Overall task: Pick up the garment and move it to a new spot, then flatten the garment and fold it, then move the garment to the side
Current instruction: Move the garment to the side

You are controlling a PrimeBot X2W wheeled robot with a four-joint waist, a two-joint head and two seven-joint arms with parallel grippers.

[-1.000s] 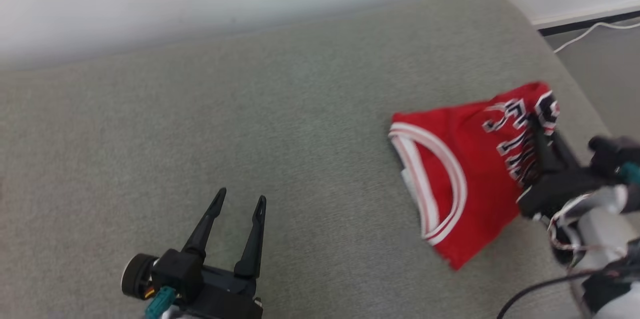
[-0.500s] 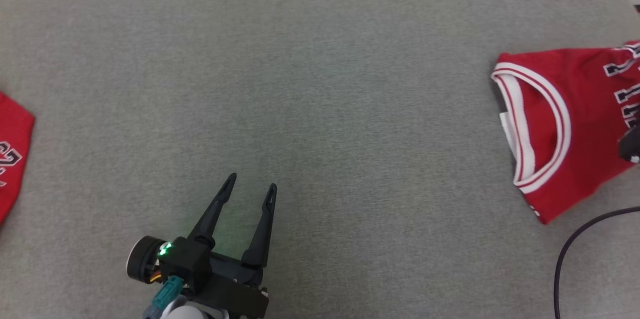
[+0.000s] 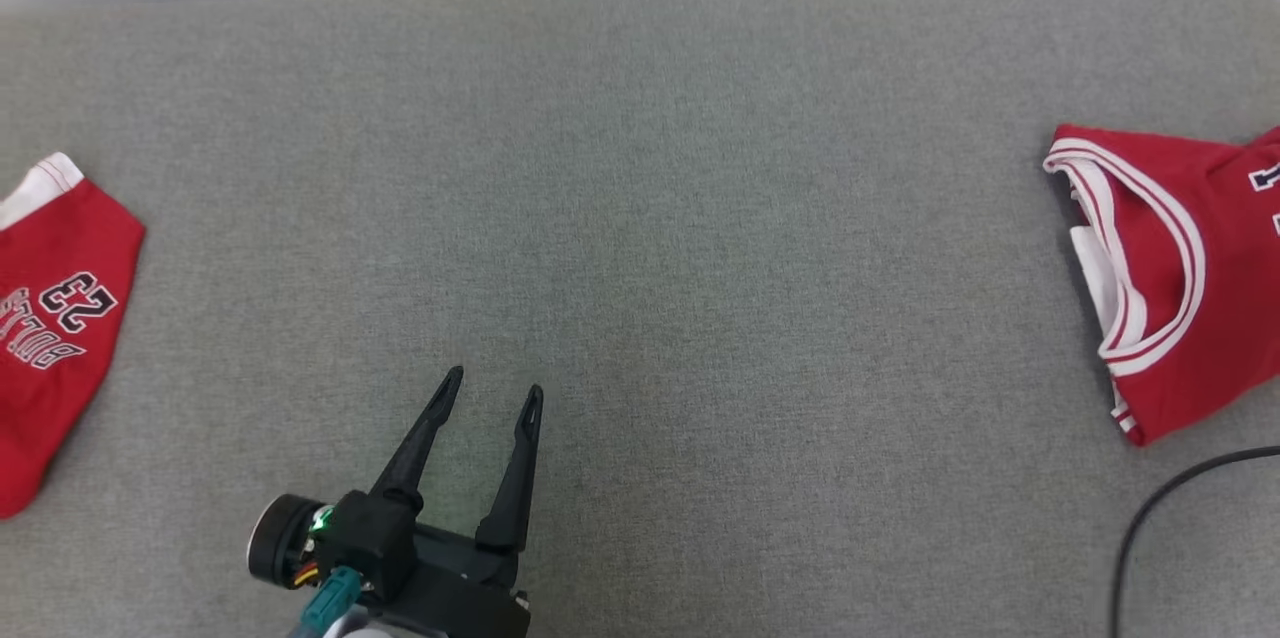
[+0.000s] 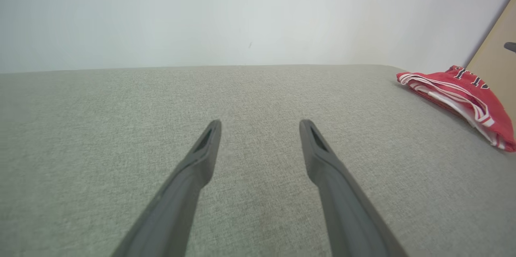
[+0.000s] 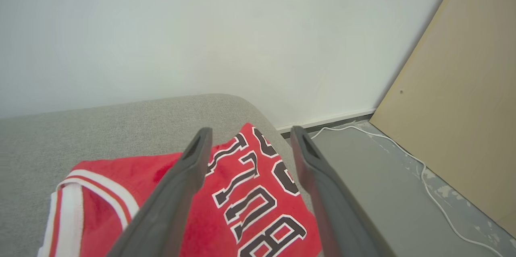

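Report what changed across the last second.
Mostly the head camera swung to the robot's left: the folded jersey slid to the picture's right edge and a second red garment came into sight at the left. Neither visibly moved on the grey cushion. The right tool, earlier resting on the jersey's lettering, is now open above it, holding nothing. The left tool stayed open over bare cushion.

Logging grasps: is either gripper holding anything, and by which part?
Nothing. Left gripper and right gripper both stand open; the folded jersey lies free under the right one.
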